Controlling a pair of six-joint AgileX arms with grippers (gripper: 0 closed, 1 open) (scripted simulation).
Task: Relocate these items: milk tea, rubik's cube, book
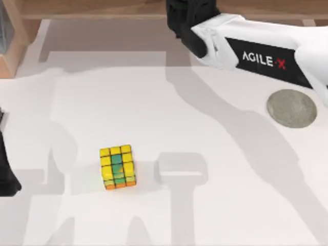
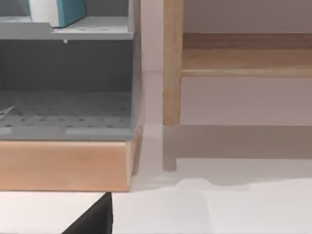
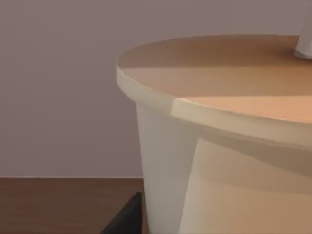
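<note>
Our right arm reaches across the far side of the table toward the wooden ledge at the back; its gripper sits in the dark block at the far edge, and from above we cannot tell how its fingers stand; the right wrist view is close against the cup, pale lid rim and wall, with a bit of the straw at the edge, so we judge the cup is in or very near that gripper, though no finger contact is visible and we cannot tell whether it is held. The cup looks like thin plastic with liquid inside: top-heavy, smooth, easily crushed or tipped; we would take it at mid-wall, below the lid, with a gentle squeeze, keeping it upright.

The cube rests on the table left of centre, well apart from both arms; it should be light, stiff and square-sided, good for a grip on two opposite faces.

Our left arm is parked at the left edge, cut off; only a dark fingertip shows in its wrist view, which looks at a grey shelf with a white and teal thing on top, cropped, possibly the book; a grey disc lies at right.
</note>
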